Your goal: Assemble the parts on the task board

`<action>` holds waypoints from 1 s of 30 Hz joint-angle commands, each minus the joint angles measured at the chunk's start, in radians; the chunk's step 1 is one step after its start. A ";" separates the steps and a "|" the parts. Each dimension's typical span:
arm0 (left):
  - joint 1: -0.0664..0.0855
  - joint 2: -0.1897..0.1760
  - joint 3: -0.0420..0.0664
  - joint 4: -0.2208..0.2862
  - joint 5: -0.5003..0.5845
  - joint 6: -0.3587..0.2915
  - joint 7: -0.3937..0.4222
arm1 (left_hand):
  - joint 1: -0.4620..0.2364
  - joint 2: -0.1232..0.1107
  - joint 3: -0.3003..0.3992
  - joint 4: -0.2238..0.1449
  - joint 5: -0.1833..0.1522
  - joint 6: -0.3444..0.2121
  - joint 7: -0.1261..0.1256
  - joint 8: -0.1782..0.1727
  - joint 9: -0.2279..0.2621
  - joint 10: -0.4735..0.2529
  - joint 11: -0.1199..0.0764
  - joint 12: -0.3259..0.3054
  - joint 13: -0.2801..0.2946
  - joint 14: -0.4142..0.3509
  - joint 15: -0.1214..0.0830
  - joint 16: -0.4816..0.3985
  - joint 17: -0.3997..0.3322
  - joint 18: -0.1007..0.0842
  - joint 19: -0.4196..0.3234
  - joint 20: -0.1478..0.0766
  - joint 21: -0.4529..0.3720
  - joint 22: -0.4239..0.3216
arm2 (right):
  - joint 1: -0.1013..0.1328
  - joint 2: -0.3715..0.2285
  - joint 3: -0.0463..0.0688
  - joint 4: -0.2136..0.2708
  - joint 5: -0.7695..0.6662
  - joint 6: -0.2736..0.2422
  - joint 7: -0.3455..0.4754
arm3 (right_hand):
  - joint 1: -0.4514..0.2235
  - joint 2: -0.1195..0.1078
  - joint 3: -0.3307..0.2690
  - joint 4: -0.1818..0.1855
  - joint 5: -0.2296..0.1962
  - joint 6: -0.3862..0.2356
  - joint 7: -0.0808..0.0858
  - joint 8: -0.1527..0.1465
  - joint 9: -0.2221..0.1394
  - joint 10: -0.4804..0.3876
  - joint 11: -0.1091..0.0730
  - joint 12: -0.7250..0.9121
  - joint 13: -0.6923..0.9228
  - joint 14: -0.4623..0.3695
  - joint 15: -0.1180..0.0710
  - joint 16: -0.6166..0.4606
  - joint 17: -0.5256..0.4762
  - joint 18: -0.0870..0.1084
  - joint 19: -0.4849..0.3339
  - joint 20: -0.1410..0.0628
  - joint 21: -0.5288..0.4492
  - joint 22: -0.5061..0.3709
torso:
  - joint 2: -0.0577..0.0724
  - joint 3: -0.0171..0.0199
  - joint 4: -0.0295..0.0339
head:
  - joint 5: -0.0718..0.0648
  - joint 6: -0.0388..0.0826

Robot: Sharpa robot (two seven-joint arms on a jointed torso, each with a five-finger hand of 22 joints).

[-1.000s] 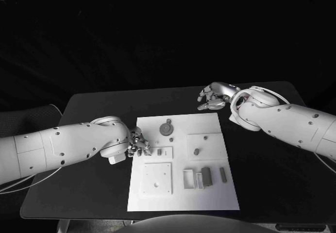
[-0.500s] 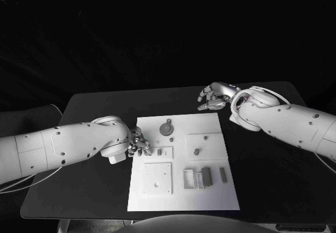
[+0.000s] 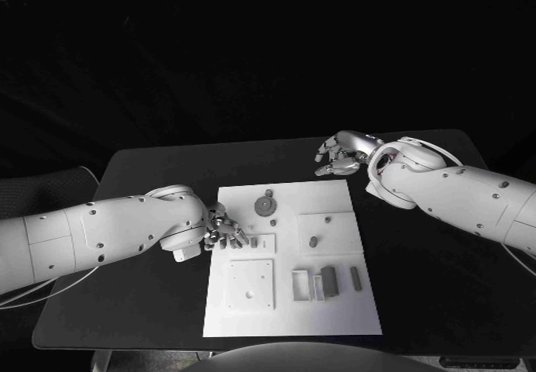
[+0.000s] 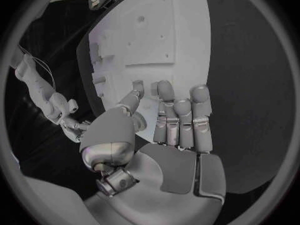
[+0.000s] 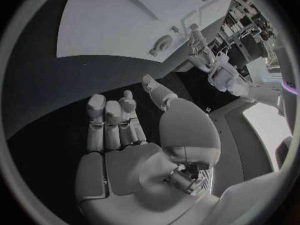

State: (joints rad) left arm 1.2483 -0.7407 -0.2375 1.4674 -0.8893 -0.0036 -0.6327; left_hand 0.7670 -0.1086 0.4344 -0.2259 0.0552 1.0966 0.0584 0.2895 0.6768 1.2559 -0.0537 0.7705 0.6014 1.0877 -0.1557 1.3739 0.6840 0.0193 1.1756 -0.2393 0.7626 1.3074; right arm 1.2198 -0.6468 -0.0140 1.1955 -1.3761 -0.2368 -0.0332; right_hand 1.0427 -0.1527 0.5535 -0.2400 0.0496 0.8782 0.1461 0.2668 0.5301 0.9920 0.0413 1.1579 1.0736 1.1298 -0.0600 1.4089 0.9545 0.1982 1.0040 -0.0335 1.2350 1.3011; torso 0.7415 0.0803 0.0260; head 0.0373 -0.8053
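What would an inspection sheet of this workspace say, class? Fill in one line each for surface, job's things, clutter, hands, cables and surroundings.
Surface: black table, bare around the board.
Job's things: white task board in the middle of the table; round grey part near its far edge; upright grey parts toward its near right.
Clutter: nothing seen.
Hands: left hand at the board's left edge, fingers over it, holding nothing as far as the left wrist view shows; right hand over bare table beyond the board's far right corner, holding nothing.
Cables: white cable looping under the left arm.
Surroundings: dark backdrop, a chair at the left, equipment racks.
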 commanded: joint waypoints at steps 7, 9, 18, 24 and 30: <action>0.000 0.001 0.000 -0.002 0.010 0.002 0.008 | 0.002 0.008 -0.008 -0.007 -0.007 -0.002 -0.002 -0.004 -0.001 -0.007 0.000 0.007 0.002 -0.009 -0.002 0.003 -0.001 0.049 -0.003 -0.012 -0.006 0.010 | 0.000 -0.002 0.000 0.002 0.002 0.011 0.005 | -0.008 -0.002 0.000 0.007 -0.001 -0.003 0.008 -0.004 -0.001 -0.010 0.001 0.007 -0.002 0.000 -0.004 -0.005 -0.001 0.064 0.000 -0.005 -0.004 -0.001 | 0.000 -0.0010 0.0010 | -0.001 0.000; 0.000 0.001 0.000 -0.003 0.010 0.003 0.008 | 0.014 0.019 -0.007 -0.017 -0.006 -0.002 -0.003 -0.004 -0.001 -0.007 -0.001 0.007 0.003 -0.009 -0.003 0.004 -0.001 0.049 -0.002 -0.012 -0.005 0.010 | 0.000 -0.002 0.000 0.002 0.002 0.013 0.004 | -0.008 -0.002 0.001 0.007 -0.001 -0.003 0.008 -0.004 -0.001 -0.010 0.001 0.007 -0.002 0.000 -0.004 -0.005 -0.001 0.064 0.000 -0.005 -0.004 -0.001 | 0.000 -0.0012 0.0009 | -0.001 0.000; 0.000 0.000 0.000 -0.005 0.010 0.005 0.008 | 0.064 0.068 -0.010 -0.058 0.004 0.007 -0.004 -0.001 -0.005 -0.006 -0.002 0.010 0.002 -0.007 -0.004 0.006 -0.004 0.047 0.001 -0.010 -0.003 0.011 | 0.000 -0.002 0.000 0.001 0.002 0.017 0.004 | -0.008 -0.002 0.001 0.007 -0.001 -0.003 0.008 -0.004 -0.001 -0.010 0.001 0.007 -0.002 0.000 -0.004 -0.005 -0.001 0.064 0.000 -0.005 -0.004 -0.001 | 0.000 -0.0019 0.0013 | -0.002 -0.001; 0.000 0.002 0.000 -0.002 -0.005 0.016 0.010 | 0.098 0.074 -0.011 -0.062 0.030 0.012 -0.006 0.000 -0.008 -0.004 -0.003 0.012 0.001 -0.005 -0.005 0.008 -0.005 0.045 0.002 -0.011 -0.001 0.012 | 0.000 -0.002 0.000 0.001 0.002 0.017 0.005 | -0.008 -0.002 0.001 0.008 -0.001 -0.003 0.008 -0.004 -0.001 -0.010 0.001 0.007 -0.002 0.000 -0.004 -0.005 -0.001 0.064 0.000 -0.005 -0.004 -0.001 | 0.000 -0.0015 0.0016 | -0.001 -0.003; 0.000 0.003 0.000 -0.004 -0.001 0.013 0.011 | 0.075 0.059 -0.025 -0.048 0.029 0.012 -0.005 -0.002 -0.012 -0.004 -0.003 0.013 0.000 -0.005 -0.004 0.008 -0.006 0.043 0.003 -0.010 -0.002 0.011 | 0.000 -0.002 0.000 0.000 0.002 0.017 0.005 | -0.008 -0.002 0.001 0.008 -0.001 -0.003 0.008 -0.004 -0.001 -0.010 0.001 0.007 -0.002 0.000 -0.004 -0.005 -0.001 0.064 0.000 -0.005 -0.004 -0.001 | 0.000 -0.0007 0.0008 | -0.001 -0.003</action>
State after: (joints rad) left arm 1.2482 -0.7400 -0.2375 1.4619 -0.8890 -0.0017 -0.6310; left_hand 0.8456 -0.0467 0.4142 -0.2728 0.0805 1.1050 0.0527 0.2896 0.6655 1.2560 -0.0538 0.7783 0.6029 1.0855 -0.1567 1.3780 0.6786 0.0198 1.1756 -0.2391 0.7626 1.3081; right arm 1.2197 -0.6483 -0.0140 1.1948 -1.3759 -0.2326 -0.0336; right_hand 1.0427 -0.1527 0.5563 -0.2373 0.0496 0.8750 0.1492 0.2668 0.5300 0.9919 0.0414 1.1617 1.0727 1.1280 -0.0582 1.4089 0.9545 0.1982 1.0011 -0.0305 1.2350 1.3011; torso 0.7418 0.0789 0.0273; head 0.0361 -0.8085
